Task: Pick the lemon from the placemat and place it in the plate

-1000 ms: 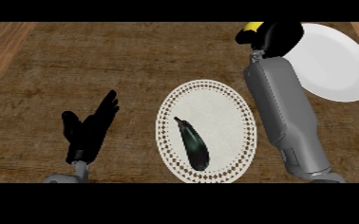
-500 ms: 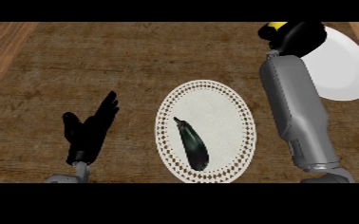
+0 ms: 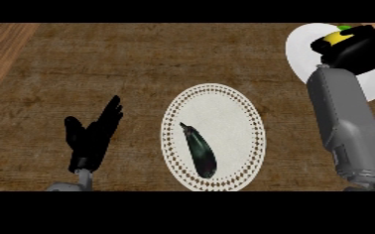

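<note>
My right hand (image 3: 350, 49) is at the upper right, over the white plate (image 3: 302, 49), with its fingers curled round the yellow lemon (image 3: 336, 36); only a small yellow patch of the fruit shows above the black fingers. The white lace-edged placemat (image 3: 219, 114) lies in the middle of the counter with a dark eggplant (image 3: 199, 150) on it. At the lower left my left hand (image 3: 92, 136) rests open, fingers up, apart from everything.
A small green thing (image 3: 344, 27) peeks out at the plate's far edge, mostly hidden by my right hand. The brown counter (image 3: 132, 64) stretches left of the placemat. A lighter wood strip (image 3: 13, 39) runs along the far left.
My right hand has carried the lemon further right, from the plate's left edge to above the plate. The left hand, placemat and eggplant have not moved.
</note>
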